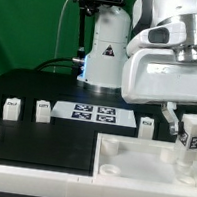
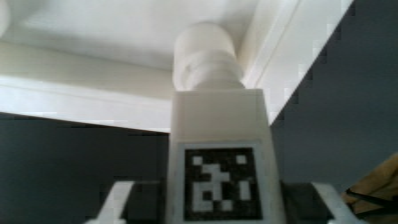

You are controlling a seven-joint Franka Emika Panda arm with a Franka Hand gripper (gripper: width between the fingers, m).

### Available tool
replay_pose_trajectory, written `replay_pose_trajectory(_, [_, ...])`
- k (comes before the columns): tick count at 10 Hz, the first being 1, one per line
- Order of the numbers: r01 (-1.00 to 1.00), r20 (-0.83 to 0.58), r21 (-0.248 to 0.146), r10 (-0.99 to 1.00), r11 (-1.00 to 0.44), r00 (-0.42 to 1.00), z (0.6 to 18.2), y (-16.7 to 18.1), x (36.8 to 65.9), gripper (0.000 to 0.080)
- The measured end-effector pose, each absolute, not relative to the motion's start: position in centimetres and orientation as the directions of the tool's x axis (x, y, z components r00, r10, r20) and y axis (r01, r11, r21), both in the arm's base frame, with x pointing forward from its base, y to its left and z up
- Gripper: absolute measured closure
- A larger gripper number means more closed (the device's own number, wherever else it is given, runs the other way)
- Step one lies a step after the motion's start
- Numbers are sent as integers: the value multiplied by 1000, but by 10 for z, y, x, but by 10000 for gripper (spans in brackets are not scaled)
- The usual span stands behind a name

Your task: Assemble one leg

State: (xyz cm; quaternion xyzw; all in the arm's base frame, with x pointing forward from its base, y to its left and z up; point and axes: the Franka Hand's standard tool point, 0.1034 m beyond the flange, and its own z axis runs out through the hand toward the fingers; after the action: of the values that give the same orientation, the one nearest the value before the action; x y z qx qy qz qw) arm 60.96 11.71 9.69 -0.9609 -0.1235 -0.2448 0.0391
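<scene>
My gripper (image 1: 188,124) is shut on one leg (image 1: 192,136), a small white post with a black-and-white tag, held above the far right part of the large flat white panel (image 1: 129,156). In the wrist view the leg (image 2: 221,130) stands between the two fingers (image 2: 125,200), tag toward the camera. Its narrow screw tip points at the panel's edge (image 2: 107,60). The gripper (image 2: 222,208) holds the leg by its tagged end. Three more legs stand on the dark table: two on the exterior view's left (image 1: 12,106) (image 1: 43,109) and one near the arm (image 1: 147,123).
The marker board (image 1: 93,113) lies flat between the loose legs. A low white rail (image 1: 20,145) runs along the front at the exterior view's left. The robot base (image 1: 104,57) stands behind the marker board. The panel has a round hole (image 1: 108,169) near its front corner.
</scene>
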Motion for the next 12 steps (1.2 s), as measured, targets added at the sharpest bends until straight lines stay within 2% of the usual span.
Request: replay_pose_trajectory(12, [270, 486, -10, 231, -963, 843, 92, 120, 619, 509])
